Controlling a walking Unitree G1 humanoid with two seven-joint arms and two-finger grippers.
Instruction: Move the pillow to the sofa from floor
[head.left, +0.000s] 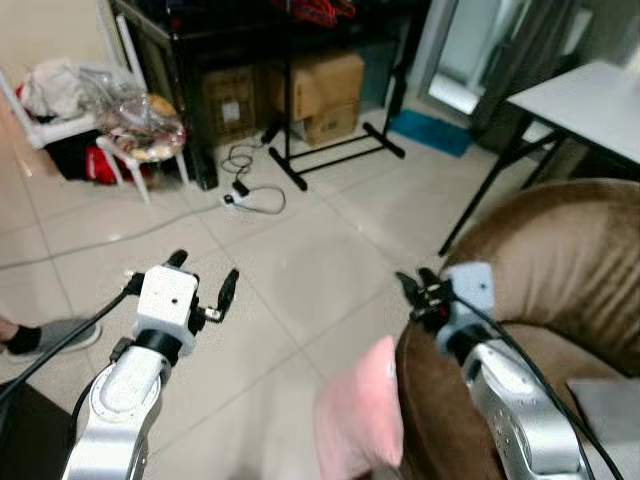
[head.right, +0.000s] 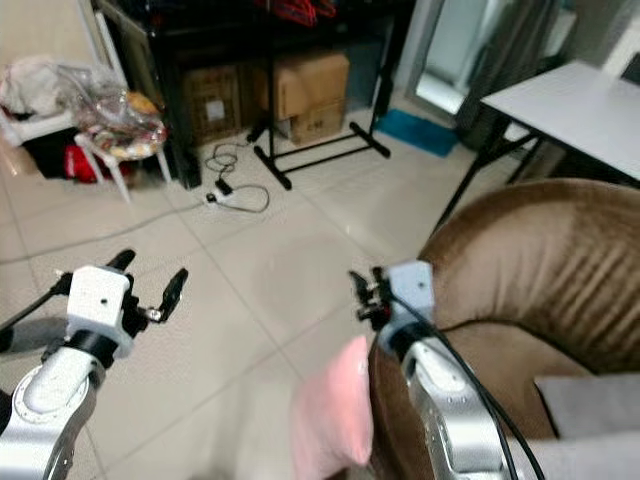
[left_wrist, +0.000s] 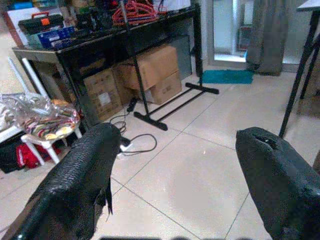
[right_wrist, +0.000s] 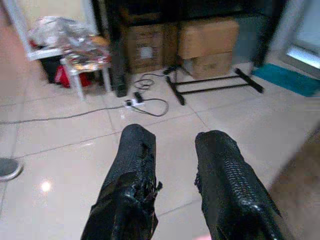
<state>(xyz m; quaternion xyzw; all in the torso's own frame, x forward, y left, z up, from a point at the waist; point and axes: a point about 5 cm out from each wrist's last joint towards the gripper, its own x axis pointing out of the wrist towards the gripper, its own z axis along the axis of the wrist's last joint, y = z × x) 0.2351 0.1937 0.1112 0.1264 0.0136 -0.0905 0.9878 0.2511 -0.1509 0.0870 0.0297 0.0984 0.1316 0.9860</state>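
A pink pillow (head.left: 360, 420) stands on its edge on the tiled floor, leaning against the front of the brown sofa (head.left: 560, 260). My right gripper (head.left: 414, 283) hovers above the pillow beside the sofa's arm. Its fingers (right_wrist: 134, 170) are a narrow gap apart, with only floor showing between them. My left gripper (head.left: 205, 272) is held out over bare tiles to the pillow's left. It is open wide, and its fingers (left_wrist: 85, 165) hold nothing.
A black garment rack base (head.left: 330, 155) and cardboard boxes (head.left: 320, 90) stand at the back. A power strip with cables (head.left: 250, 195) lies on the tiles. There is a white chair with bags (head.left: 130, 125) at left, a white table (head.left: 590, 105) at right, and a person's foot (head.left: 40, 335) far left.
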